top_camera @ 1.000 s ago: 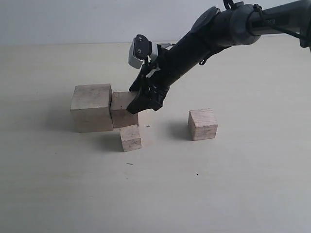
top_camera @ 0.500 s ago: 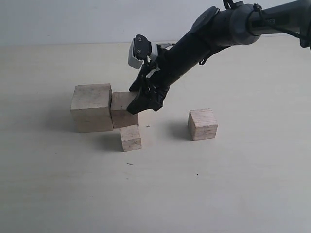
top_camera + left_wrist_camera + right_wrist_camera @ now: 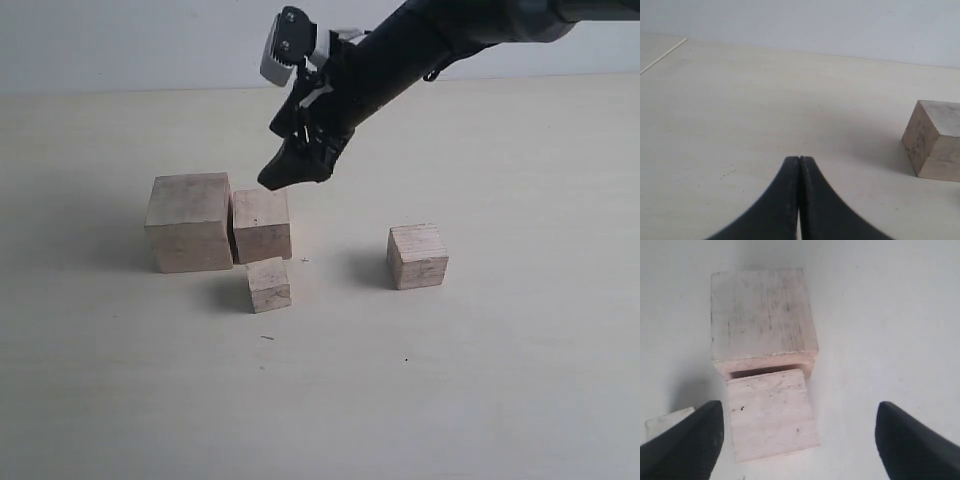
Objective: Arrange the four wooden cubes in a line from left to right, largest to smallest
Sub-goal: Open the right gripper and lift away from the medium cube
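Four wooden cubes rest on the pale table. The largest cube [image 3: 190,220] stands at the left, and the second-largest cube [image 3: 263,225] sits against its right side. In front of these two lies the smallest cube [image 3: 269,284]. The third cube [image 3: 417,256] stands apart to the right. My right gripper [image 3: 290,172] hangs open above the second-largest cube [image 3: 772,412], touching nothing. The right wrist view also shows the largest cube [image 3: 762,315] beyond it. My left gripper [image 3: 799,160] is shut and empty, high over bare table, with a wooden cube [image 3: 935,140] off to one side.
The right arm [image 3: 420,45] slants down from the upper right over the back of the table. The table's far edge [image 3: 120,92] meets a plain wall. Bare tabletop stretches between the second-largest cube and the third one.
My right gripper has opened, let go of the second-largest cube and risen above it. The cube stays beside the largest one.
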You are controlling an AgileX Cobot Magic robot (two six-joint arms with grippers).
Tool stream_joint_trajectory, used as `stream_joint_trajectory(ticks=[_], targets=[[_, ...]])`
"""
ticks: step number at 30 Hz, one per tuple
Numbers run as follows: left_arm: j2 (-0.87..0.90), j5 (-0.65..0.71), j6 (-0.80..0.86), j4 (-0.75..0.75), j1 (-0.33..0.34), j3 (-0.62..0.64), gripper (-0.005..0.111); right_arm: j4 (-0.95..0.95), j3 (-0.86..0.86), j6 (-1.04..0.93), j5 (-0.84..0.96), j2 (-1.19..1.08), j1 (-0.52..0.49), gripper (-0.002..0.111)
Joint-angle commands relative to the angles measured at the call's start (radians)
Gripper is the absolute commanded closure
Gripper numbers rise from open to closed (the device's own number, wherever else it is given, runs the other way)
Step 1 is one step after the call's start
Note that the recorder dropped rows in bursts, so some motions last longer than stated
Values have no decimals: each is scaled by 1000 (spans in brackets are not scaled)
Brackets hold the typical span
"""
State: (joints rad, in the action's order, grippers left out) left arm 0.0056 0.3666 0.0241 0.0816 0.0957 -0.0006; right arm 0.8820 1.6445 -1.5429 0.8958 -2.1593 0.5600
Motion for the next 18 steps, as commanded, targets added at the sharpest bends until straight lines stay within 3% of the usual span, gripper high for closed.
stream_joint_trajectory(ticks=[1, 6, 8, 12, 18], targets=[[-6, -12, -2, 0, -7, 1, 107, -102, -2, 185, 42, 70, -2, 31], [-6, -12, -2, 0, -7, 1, 107, -414, -2, 740, 113, 124, -2, 54], [-6, -12, -2, 0, -7, 1, 107, -498, -2, 976, 160, 133, -2, 69], [-6, -12, -2, 0, -7, 1, 107, -659, -2, 1173, 253, 153, -2, 108], [-6, -12, -2, 0, -7, 1, 107, -701, -54, 1438, 203, 235, -2, 108]])
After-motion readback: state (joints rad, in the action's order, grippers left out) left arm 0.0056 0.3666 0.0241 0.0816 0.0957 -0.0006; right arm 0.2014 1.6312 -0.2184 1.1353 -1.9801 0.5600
